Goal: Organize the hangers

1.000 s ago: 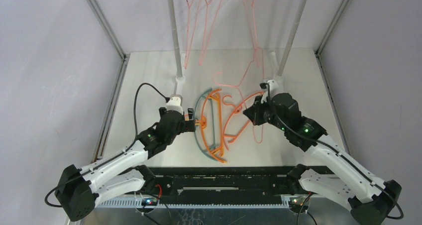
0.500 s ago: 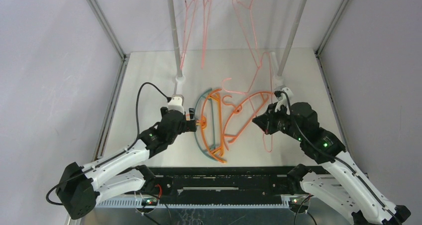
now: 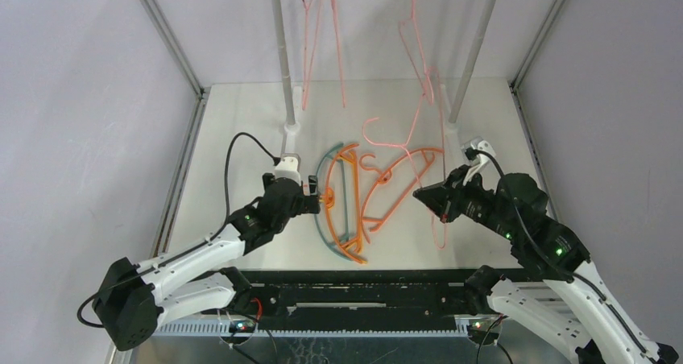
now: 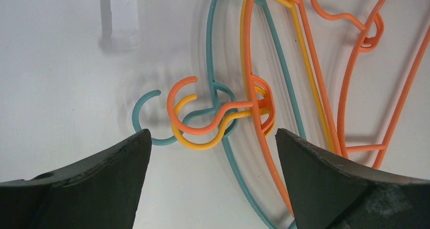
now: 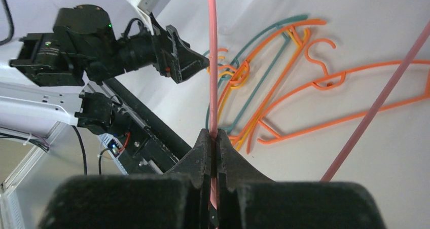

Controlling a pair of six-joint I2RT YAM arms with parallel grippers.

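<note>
A stack of plastic hangers lies mid-table: orange over teal, with a yellow one between them in the left wrist view. My left gripper is open, low over the table. Its tips stand just short of the stacked hooks, the orange hook and the teal hook, and touch nothing. A second orange hanger lies to the right. My right gripper is shut on a thin pink wire hanger, raised and tilted; the wire rises from the closed jaws.
The white-poled rack stands at the back, with its left pole and right pole. More pink wire hangers hang from its top. The table's metal rails run along the left side and the right side.
My right arm has drawn back to the right and toward the near edge, carrying the pink wire hanger with it. The pink hangers on the rack have swung. The left gripper has barely moved.
</note>
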